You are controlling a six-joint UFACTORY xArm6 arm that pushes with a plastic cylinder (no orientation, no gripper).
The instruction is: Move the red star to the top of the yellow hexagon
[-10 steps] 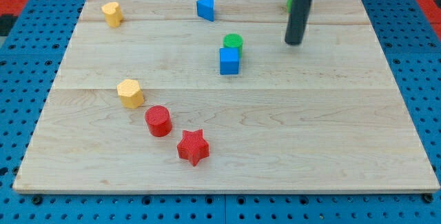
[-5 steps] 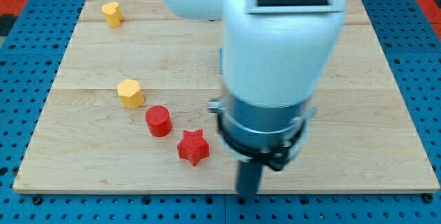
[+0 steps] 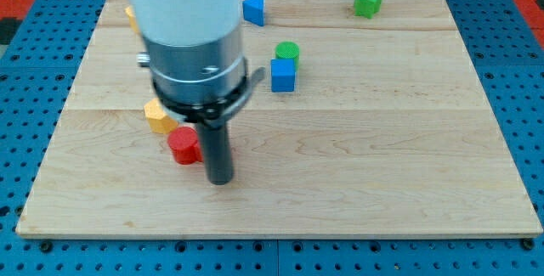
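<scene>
My tip rests on the board just to the right of and below the red cylinder. The rod stands close against that cylinder's right side. The yellow hexagon lies up-left of the red cylinder, partly covered by the arm's body. The red star shows only a bit between the red cylinder and the rod. The spot near the view's bottom where it lay is bare, and the rod and arm hide the area right behind them.
A blue cube with a green cylinder just above it sits right of the arm. A blue triangular block and a green star lie near the top edge. A sliver of another yellow block shows at top left.
The arm swept left from the bottom centre to beside the red cylinder. The cylinder shifted slightly left. The red star has left its earlier spot and is mostly hidden behind the rod.
</scene>
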